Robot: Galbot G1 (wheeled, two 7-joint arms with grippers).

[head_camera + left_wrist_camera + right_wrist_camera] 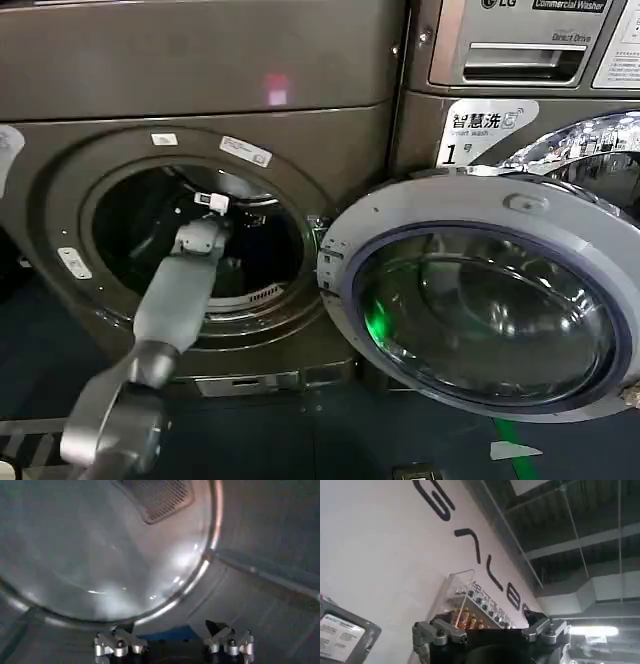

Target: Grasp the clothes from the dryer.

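Bronze-grey metal dryer (120, 70) stands at the left, its door (480, 290) swung open to the right. The left arm reaches through the round opening, and the left gripper (210, 203) is inside the drum (100, 555), short of the back wall. In the left wrist view its fingers (117, 642) are spread wide with nothing pinched. The drum's back wall is bare shiny steel with a vent grille (157, 497), and 2 ribs run along the side wall.

No white clothes are clear anywhere in the drum. A blue patch (172, 633) sits low between the fingers at the drum's near edge. It may be the dark garment, but I cannot tell.

Handling guess: the cloth is soft, light and limp, so it will sag and bunch. Pinch a raised fold or thick wad, not a flat layer, because steel under thin cloth is slippery.

The right gripper (490, 632) is idle, away from the machines and aimed at a wall, with its fingers wide and empty.

Writing:
- The neighbouring machine (520, 40) reads "LG", "Commercial Washer" and "Direct Drive".
- Its sticker (485, 130) reads "智慧洗", "Smart wash" and "1号".
- The wall lettering (470, 545) looks like "GALBO", cut off.
- Small stickers on the dryer's ring (245, 151) are unreadable.
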